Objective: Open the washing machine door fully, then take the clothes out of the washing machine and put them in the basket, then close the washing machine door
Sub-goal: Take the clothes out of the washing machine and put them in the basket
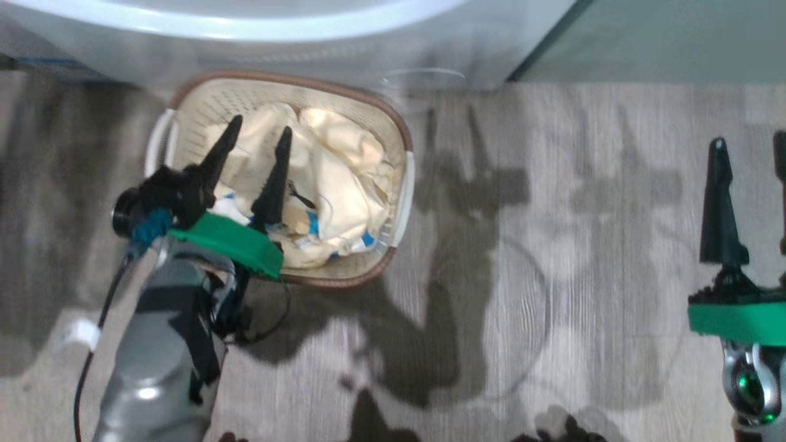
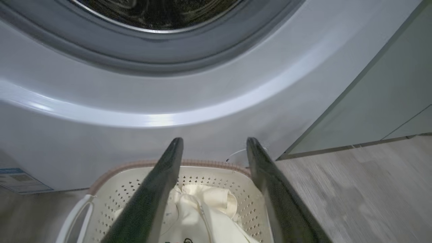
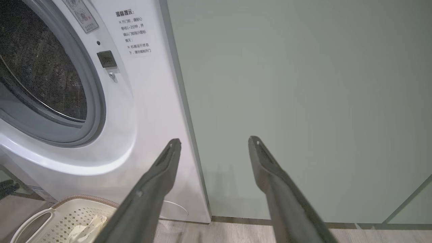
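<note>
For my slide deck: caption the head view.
Open left gripper hovers over pale yellow clothes in the basket, before the washing machine.

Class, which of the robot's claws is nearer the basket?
Left. The left claw hangs open over the basket; the right claw is well off to the side, above the floor.

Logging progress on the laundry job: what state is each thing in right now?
Washing machine: mouth uncovered, drum dark inside.
Basket: upright on the floor before the machine, filled.
Clothes: heaped in the basket.
Left gripper: jaws open, empty, over the basket.
Right gripper: jaws open, empty.
</note>
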### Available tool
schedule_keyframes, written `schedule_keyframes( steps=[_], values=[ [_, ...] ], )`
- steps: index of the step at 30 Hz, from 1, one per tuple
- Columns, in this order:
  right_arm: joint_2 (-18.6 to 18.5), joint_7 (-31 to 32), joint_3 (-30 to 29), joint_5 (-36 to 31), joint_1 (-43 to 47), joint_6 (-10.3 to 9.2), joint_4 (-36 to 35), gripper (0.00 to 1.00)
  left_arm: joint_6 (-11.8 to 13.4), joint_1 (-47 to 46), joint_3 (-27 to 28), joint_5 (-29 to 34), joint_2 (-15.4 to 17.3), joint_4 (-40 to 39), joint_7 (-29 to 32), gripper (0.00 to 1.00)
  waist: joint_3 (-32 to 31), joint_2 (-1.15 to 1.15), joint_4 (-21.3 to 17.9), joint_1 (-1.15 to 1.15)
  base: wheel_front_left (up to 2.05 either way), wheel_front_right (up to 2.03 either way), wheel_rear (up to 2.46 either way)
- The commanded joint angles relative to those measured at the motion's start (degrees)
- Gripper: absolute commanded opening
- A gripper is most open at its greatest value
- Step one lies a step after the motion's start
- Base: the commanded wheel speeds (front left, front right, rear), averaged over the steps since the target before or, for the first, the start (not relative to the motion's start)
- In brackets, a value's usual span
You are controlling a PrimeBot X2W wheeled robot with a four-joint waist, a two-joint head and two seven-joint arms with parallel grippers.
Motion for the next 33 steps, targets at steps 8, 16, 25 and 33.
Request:
schedule_keyframes(
  steps=[8,16,25,33],
  values=[
    [-2.48,-0.37,0.66,-0.77,3.97,0.25,-0.34,1.00,2.01,9.81,1.50,0.08,-0.40,-14.30,-0.28,1.00,-9.14,0.00,3.16,0.01,0.00,0.00,0.00],
    [-3.12,-0.37,1.51,-0.77,7.37,0.25,1.03,1.00,4.72,18.20,2.65,-0.64,-0.62,-21.55,0.31,1.00,-16.92,0.00,4.07,0.01,0.00,0.00,0.00],
    [-3.38,-0.37,2.66,-0.75,11.03,0.25,2.02,1.00,6.18,25.98,3.44,-1.05,-0.36,-27.65,2.91,1.00,-24.04,0.00,4.37,0.01,0.00,0.00,0.00],
    [-3.96,-0.37,3.57,-1.14,14.23,0.25,2.75,1.00,7.04,30.97,3.79,-1.55,-0.35,-30.08,4.45,1.00,-29.25,0.00,4.08,0.01,0.00,0.00,0.00]
  ],
)
